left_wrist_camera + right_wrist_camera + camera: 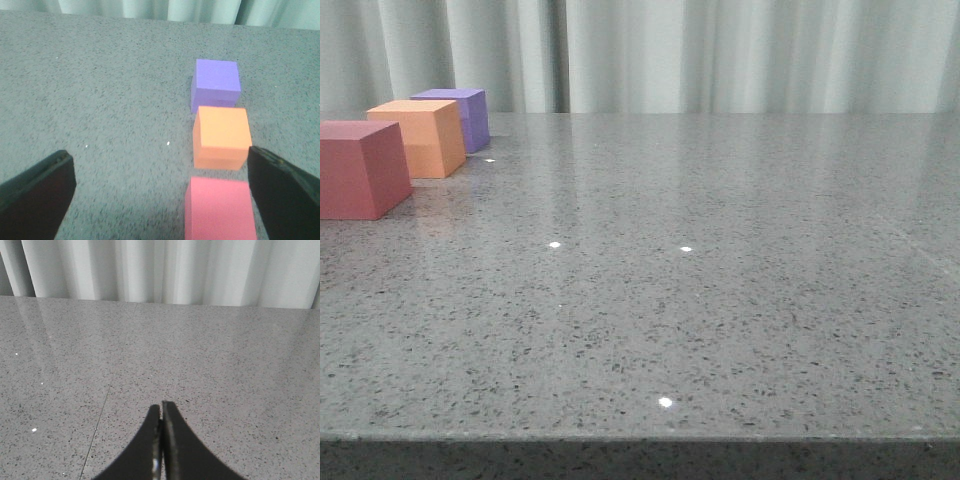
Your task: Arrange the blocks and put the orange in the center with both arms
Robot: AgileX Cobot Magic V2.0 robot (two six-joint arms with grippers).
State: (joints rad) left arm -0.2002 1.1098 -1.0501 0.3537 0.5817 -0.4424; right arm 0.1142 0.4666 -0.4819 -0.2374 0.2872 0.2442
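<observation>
Three cubes stand in a row at the table's far left: the red-pink cube [360, 168] nearest, the orange cube [422, 137] in the middle, the purple cube [457, 116] farthest. In the left wrist view the purple cube [215, 85], the orange cube [221, 136] and the red-pink cube [220, 207] form the same line. My left gripper [161, 162] is wide open above the table and holds nothing; one of its fingers [282, 190] is beside the red-pink cube. My right gripper [161, 409] is shut and empty over bare table. Neither gripper shows in the front view.
The grey speckled tabletop [720, 250] stretches right and forward from the cubes. Pale curtains [720, 50] hang behind the table's far edge. The table's front edge [640, 438] runs along the near side.
</observation>
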